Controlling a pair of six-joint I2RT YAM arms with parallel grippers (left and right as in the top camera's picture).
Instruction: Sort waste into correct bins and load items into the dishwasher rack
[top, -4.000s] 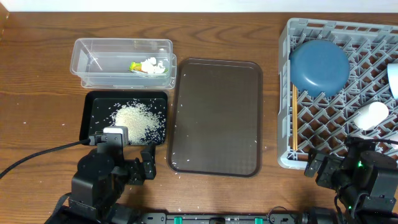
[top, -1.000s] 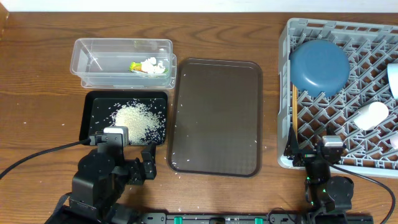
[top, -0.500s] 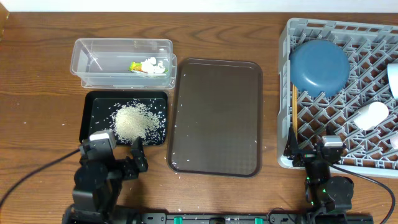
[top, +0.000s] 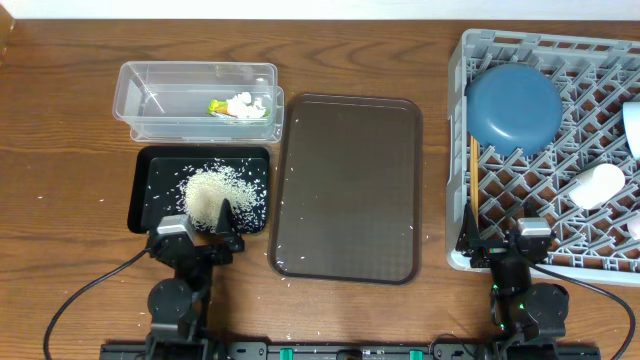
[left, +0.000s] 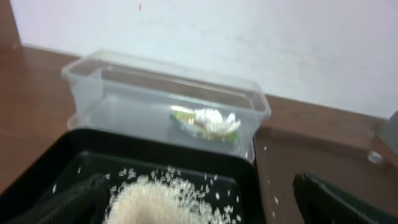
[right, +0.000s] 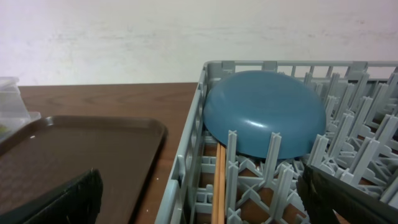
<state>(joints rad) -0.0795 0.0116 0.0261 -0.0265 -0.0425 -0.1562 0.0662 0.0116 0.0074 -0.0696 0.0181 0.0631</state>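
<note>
The clear tub (top: 197, 100) holds the snack wrapper and the white tissue (top: 238, 106); both also show in the left wrist view (left: 208, 121). The black tray (top: 150, 170) holds a pile of rice (top: 215, 192). The grey rack (top: 545, 150) holds the dark-blue dish (top: 513, 107), the chopsticks (top: 472, 190) along its left wall, and a white cup (top: 598, 185). Another white piece (top: 633, 130) is cut off at the right edge. My left gripper (top: 195, 225) is open and empty at the tray's near edge. My right gripper (top: 503, 248) is open and empty at the rack's near left corner.
The brown serving tray (top: 348, 188) lies between the bins and the rack, with a few stray rice grains on it and on the table around it. The rack's wall (right: 186, 162) stands right in front of my right gripper (right: 205, 199).
My left arm has moved forward, away from the front edge, and come down, its gripper now at the black tray's near edge. My right arm moved left earlier and has since stayed still.
</note>
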